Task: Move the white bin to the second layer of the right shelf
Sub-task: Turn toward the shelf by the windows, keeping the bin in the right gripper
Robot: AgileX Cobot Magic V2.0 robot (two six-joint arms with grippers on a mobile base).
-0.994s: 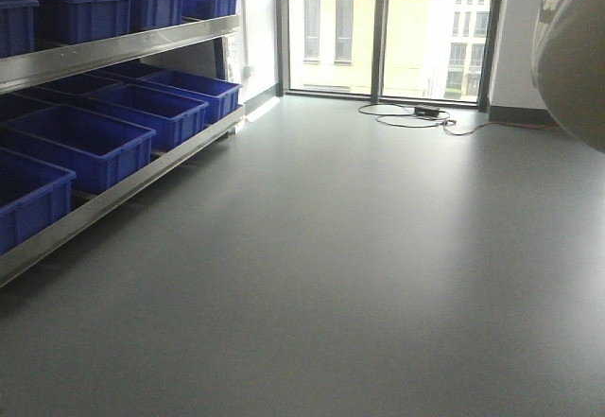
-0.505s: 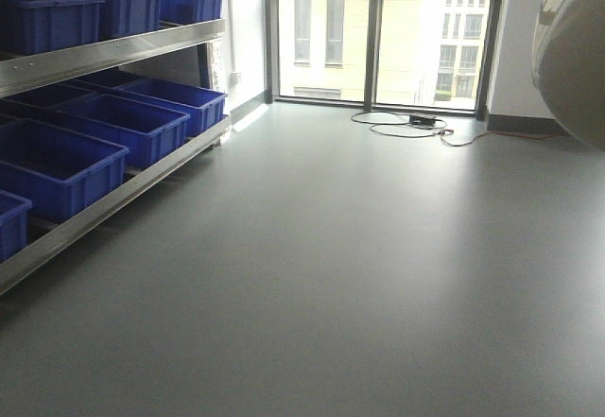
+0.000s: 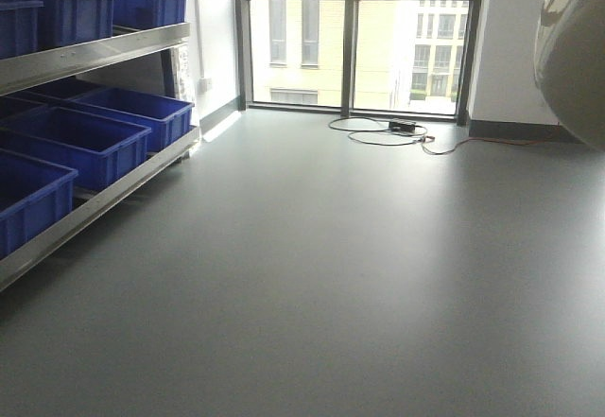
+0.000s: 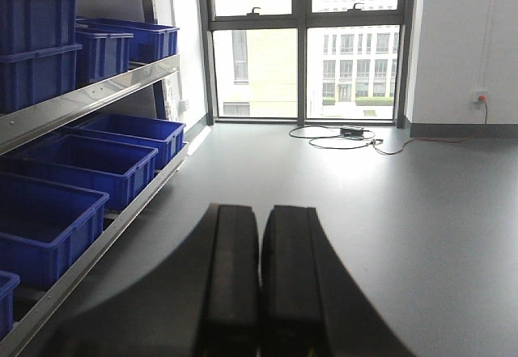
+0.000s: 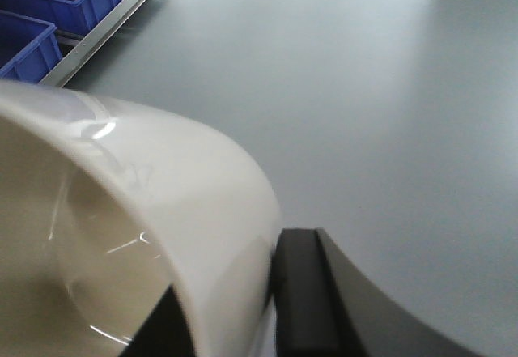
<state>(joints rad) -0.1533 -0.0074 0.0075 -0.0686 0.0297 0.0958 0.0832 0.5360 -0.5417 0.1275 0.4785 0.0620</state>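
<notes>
Blue crates (image 4: pixel 121 159): eight showing in left wrist view. Four on top level, two of these stacked. Four on low level.
Shelf levels (image 4: pixel 105 90): two.
White bin (image 5: pixel 162 179): one.
Grippers: two, left gripper (image 4: pixel 261 219) and right gripper (image 5: pixel 231 308).
Window panes (image 4: pixel 259 74): four.
Black box with cable (image 4: pixel 352 130) on floor: one.
Wall socket (image 4: pixel 481 96): one.

Front cam low, wrists fwd, shared floor (image 3: pixel 331 275)

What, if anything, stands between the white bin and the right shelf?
Cannot tell: that shelf is out of view. The right end effector grips the white bin over bare floor; only a black box and cables lie by the window.
</notes>
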